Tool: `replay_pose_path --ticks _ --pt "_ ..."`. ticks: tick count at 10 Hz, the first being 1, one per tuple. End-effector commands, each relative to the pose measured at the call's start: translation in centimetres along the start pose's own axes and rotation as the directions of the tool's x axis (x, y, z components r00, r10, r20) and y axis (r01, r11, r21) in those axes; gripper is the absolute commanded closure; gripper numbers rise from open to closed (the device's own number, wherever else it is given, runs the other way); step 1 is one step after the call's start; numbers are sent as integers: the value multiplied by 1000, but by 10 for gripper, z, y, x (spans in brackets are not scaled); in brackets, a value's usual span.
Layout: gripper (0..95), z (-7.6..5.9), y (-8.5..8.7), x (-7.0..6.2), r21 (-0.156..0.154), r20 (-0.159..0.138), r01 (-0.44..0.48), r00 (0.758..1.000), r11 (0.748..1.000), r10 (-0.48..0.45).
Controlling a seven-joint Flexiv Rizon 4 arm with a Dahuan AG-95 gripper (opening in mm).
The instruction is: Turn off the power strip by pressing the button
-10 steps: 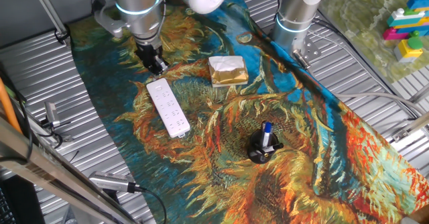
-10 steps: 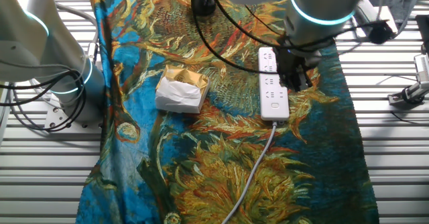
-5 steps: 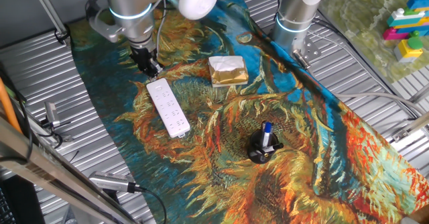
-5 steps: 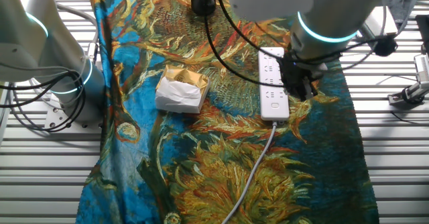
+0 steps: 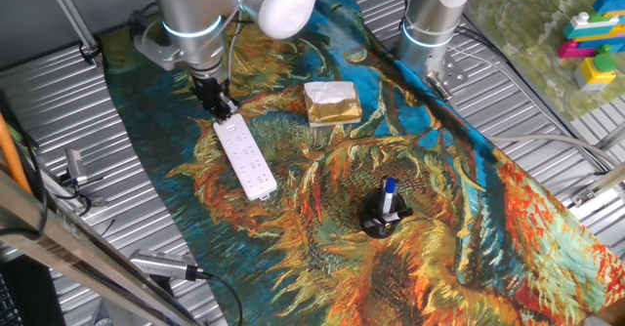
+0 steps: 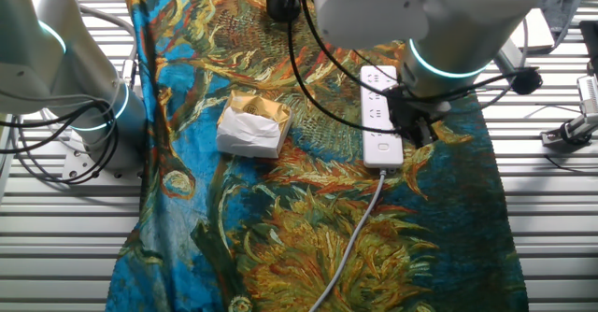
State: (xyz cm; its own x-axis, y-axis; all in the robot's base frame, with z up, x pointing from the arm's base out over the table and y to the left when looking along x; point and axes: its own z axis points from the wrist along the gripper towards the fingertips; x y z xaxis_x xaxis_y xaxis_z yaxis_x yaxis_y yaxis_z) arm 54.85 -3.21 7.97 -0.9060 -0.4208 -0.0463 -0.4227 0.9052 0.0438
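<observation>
The power strip is a long white bar with socket holes, lying flat on the patterned cloth; in the other fixed view its white cable runs off its near end. My gripper points down at the strip's cable end, where its dark fingers stand together as one tip at the strip's edge. In the other fixed view the gripper sits at the right side of that end. The button itself is in view beside the fingers.
A gold foil-wrapped block lies to the right of the strip, also seen in the other fixed view. A black holder with a blue pen stands nearer the front. A second arm's base stands at the back.
The gripper has shifted slightly and come down toward the cable end of the power strip. The strip and the gold block have not moved.
</observation>
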Motion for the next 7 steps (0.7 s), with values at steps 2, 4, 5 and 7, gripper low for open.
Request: replay_pose_path --ticks 2,4,5,7 --pt "950 14 -3 4 -7 6 6 1000 1000 -6" --pt "950 22 -6 7 -35 18 8 1000 999 -7" --pt "950 24 -7 8 -34 17 9 1000 999 -8" --pt "950 27 -7 10 -34 17 13 1000 999 -13"
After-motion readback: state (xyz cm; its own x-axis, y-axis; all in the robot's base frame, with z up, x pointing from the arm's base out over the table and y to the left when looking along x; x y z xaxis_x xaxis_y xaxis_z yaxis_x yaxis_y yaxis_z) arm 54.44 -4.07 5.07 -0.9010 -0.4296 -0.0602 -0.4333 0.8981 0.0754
